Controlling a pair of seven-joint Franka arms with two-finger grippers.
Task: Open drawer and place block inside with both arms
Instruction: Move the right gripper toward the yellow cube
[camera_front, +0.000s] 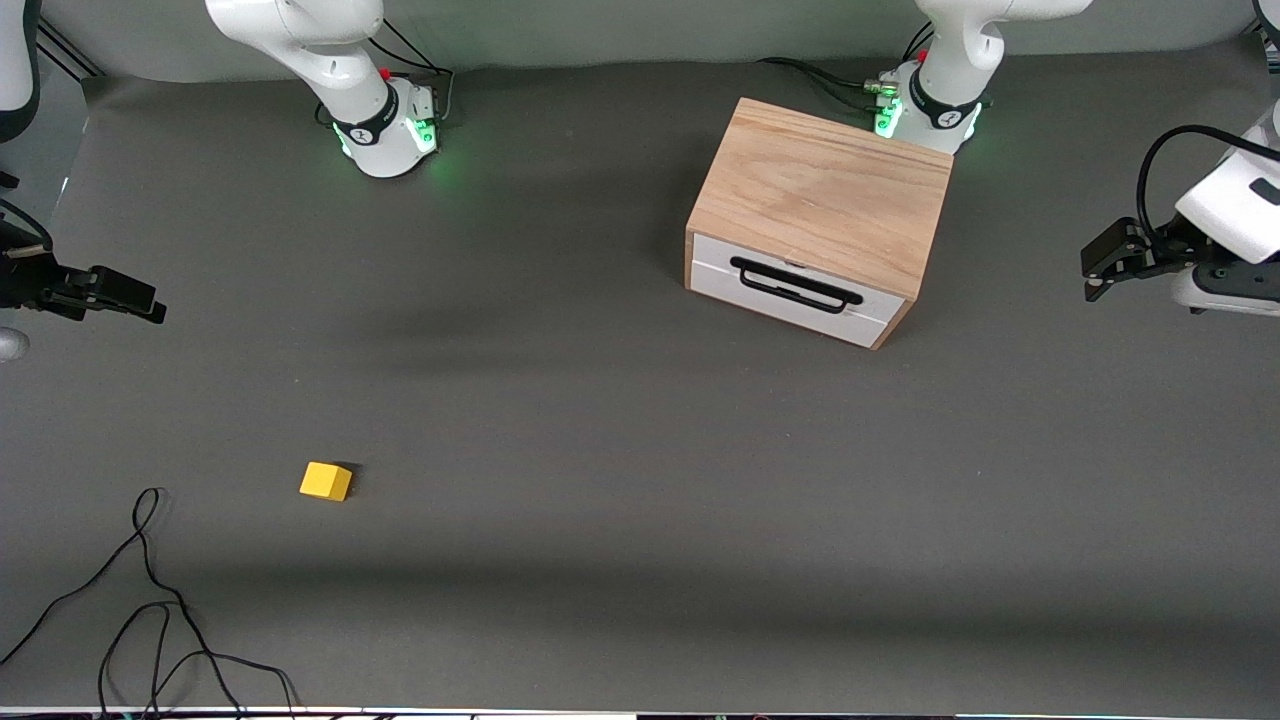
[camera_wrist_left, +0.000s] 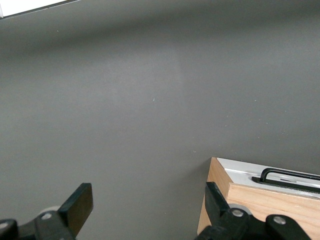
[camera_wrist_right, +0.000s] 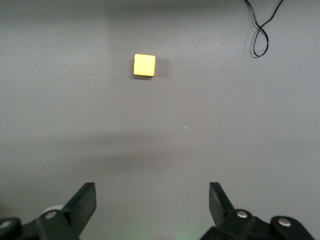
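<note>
**A:** So what's the layout? Biggest thing first.

**B:** The grey table (camera_front: 640, 520) fills nearly the whole front view. Next is the light oak box (camera_front: 825, 190), upper right of centre, right by the left arm's base (camera_front: 925, 105). Its white-fronted drawer (camera_front: 790, 295) sits flush in the box, closed, with the black bar handle (camera_front: 795, 284) facing the front camera at a slight angle.

**A:** And the arms?

**B:** Both wait off at the edges. The left gripper (camera_front: 1098, 268) hangs at the right edge of the frame, level with the drawer front; its wrist view shows the fingers (camera_wrist_left: 80, 202) spread wide, nothing between them. The right gripper (camera_front: 135, 297) pokes in at the left edge, fingers (camera_wrist_right: 85, 200) also wide apart and empty.

**A:** The block?

**B:** Little yellow block (camera_front: 326, 481), lower left of the frame, alone on the table, well apart from the box. A loose black cable (camera_front: 150, 600) curls in the bottom left corner.
</note>
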